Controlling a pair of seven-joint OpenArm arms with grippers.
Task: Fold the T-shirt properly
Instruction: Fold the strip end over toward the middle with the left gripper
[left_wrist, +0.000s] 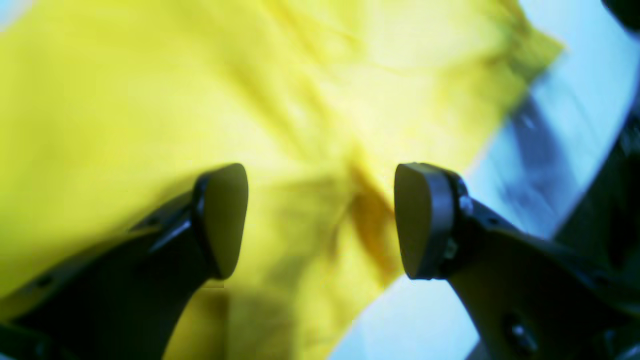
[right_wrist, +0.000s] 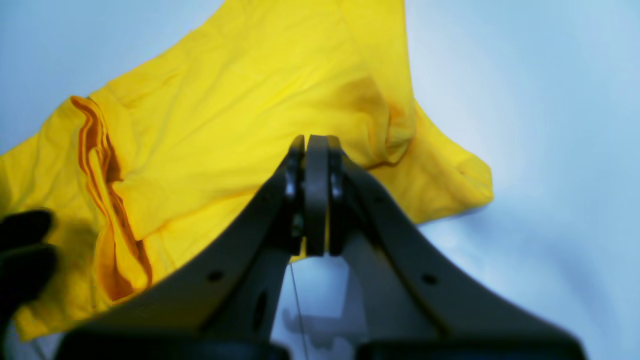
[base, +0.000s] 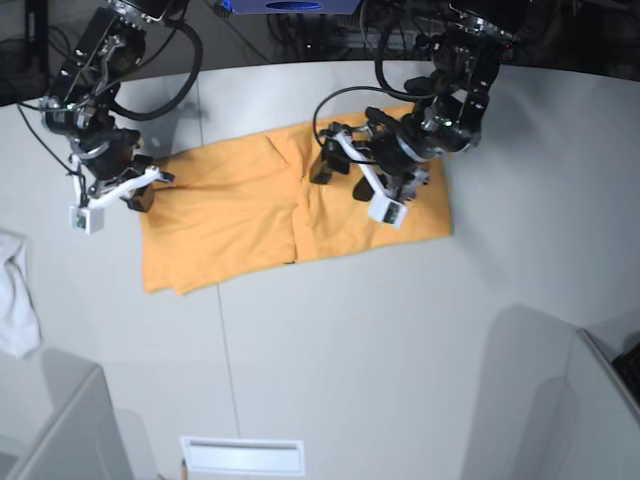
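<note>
plain orange T-shirt (base: 250, 215), grey table (base: 380, 340), white cloth (base: 15, 295)

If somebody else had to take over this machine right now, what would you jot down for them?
Left gripper: open above the T-shirt, holding nothing.
Right gripper: shut at the shirt's other end; whether it pinches any cloth cannot be told.
T-shirt: lying on the table, partly folded, layered edges visible, outline still uneven.
White cloth: off at the table edge, not part of the job.
Left to do: remaining folds and squaring up.
</note>
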